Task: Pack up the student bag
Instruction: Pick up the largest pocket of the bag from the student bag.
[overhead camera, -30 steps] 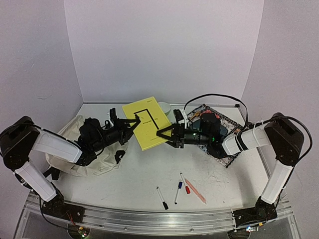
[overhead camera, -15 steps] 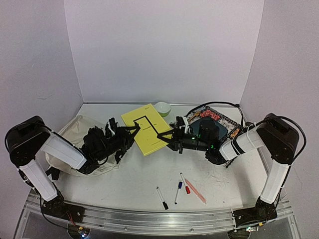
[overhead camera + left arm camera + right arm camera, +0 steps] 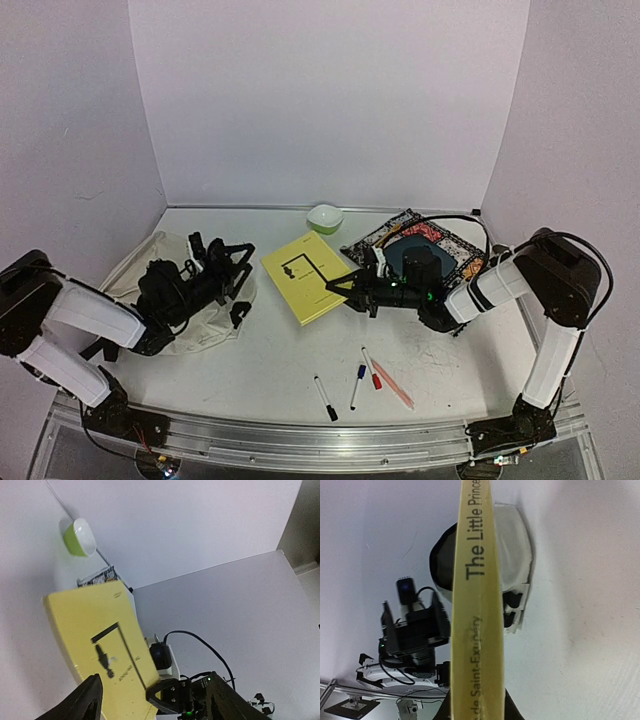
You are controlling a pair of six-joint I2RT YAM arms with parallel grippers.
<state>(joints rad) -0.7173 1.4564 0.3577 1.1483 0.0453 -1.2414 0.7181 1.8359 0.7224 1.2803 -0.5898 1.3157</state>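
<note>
The student bag lay slumped on the table, just left of the yellow book. The right gripper was closed on the book's right edge. Its wrist view showed the spine, lettered "The Little Prince", clamped from both sides. Whether the book's left edge touched the table could not be told. The left gripper stood left of the book and apart from it, over the end of the bag nearest the book, jaws spread wide with nothing between them. A green bowl sat behind the book by the back wall. A patterned notebook lay to the book's right, partly under the right arm. In front of the book lay a black-capped marker, a blue-capped marker, a red-capped marker and a pink pen.
</note>
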